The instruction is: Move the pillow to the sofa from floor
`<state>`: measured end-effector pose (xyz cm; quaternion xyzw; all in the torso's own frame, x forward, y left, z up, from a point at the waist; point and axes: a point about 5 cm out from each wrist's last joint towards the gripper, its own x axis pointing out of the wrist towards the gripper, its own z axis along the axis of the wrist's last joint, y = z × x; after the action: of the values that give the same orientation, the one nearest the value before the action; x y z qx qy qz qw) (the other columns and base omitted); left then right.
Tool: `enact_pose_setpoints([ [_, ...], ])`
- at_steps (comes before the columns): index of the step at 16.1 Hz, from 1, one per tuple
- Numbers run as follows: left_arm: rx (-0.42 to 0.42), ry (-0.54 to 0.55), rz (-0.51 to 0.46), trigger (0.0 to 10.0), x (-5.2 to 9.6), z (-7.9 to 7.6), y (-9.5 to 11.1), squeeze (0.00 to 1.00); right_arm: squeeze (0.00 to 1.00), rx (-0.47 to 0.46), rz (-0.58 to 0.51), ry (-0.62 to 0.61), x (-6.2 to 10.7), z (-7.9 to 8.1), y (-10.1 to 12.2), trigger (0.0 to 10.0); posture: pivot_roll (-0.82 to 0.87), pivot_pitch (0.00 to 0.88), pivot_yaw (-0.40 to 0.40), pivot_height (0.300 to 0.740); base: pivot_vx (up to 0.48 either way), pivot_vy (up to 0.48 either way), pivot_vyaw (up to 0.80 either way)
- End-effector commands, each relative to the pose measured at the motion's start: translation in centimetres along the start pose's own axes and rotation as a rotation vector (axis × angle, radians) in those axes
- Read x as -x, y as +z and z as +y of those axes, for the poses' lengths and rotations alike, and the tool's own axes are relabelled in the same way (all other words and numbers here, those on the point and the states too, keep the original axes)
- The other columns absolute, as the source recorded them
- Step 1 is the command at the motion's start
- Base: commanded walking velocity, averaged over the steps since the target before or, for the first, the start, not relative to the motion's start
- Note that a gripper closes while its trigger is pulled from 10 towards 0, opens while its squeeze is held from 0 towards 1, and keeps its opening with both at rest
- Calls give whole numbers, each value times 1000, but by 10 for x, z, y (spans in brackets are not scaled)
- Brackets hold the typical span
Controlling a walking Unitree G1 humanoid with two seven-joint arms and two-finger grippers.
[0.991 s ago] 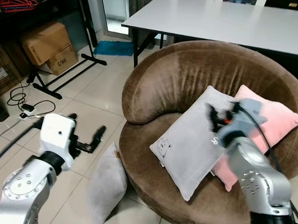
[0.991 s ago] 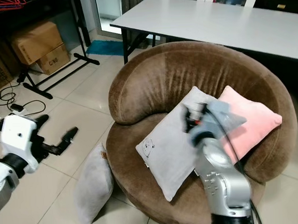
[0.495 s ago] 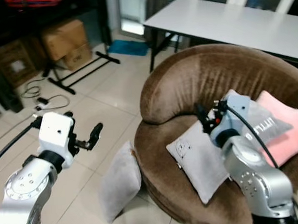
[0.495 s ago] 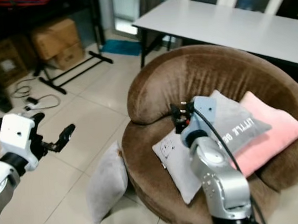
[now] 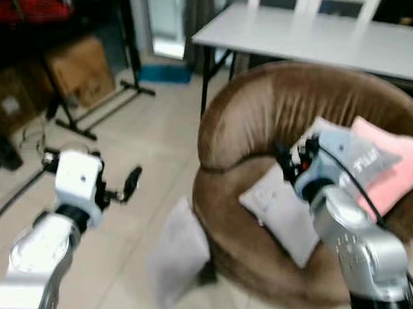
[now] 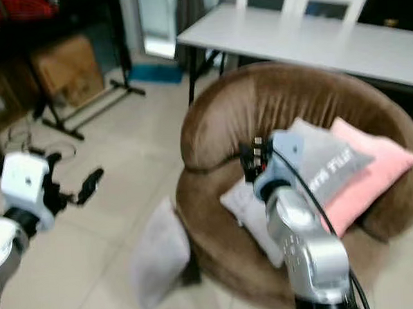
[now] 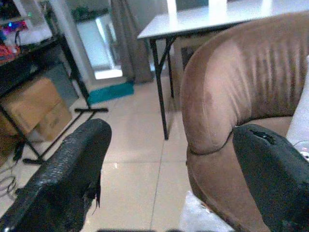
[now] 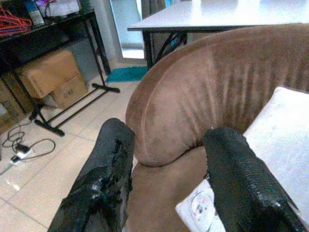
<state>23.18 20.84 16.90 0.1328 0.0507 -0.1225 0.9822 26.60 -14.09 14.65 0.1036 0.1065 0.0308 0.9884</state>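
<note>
Pillow (image 5: 176, 256) leans on the floor against the sofa (image 5: 261, 131), soft and light; best pinched at its upper edge. Left gripper (image 5: 125, 188) and right gripper (image 6: 252, 159) both hang with fingers apart, empty.

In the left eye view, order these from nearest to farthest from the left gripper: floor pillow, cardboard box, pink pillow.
From the left gripper:
1. Grey floor pillow, below it, leaning against the sofa.
2. Cardboard box, behind, under the rack.
3. Pink pillow, across the sofa seat.
</note>
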Motion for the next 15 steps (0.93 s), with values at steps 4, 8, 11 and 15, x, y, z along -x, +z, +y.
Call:
enact_pose_setpoints([
  [4,13,29,9,10000,0,2,-3,0,0,16,17,23,-3,4,0,10000,38,0,-36,740,0,295,0],
  [8,22,48,1,10000,-3,2,-4,0,0,45,8,11,-4,2,1,10000,32,0,-36,740,0,0,588],
  [11,41,52,-4,10000,-5,4,-2,0,0,37,14,-2,-4,3,-1,10000,31,0,-33,740,350,0,531],
  [15,20,51,1,10000,-4,6,-3,0,0,54,5,-9,-6,3,-1,10000,35,0,-32,740,409,0,0],
])
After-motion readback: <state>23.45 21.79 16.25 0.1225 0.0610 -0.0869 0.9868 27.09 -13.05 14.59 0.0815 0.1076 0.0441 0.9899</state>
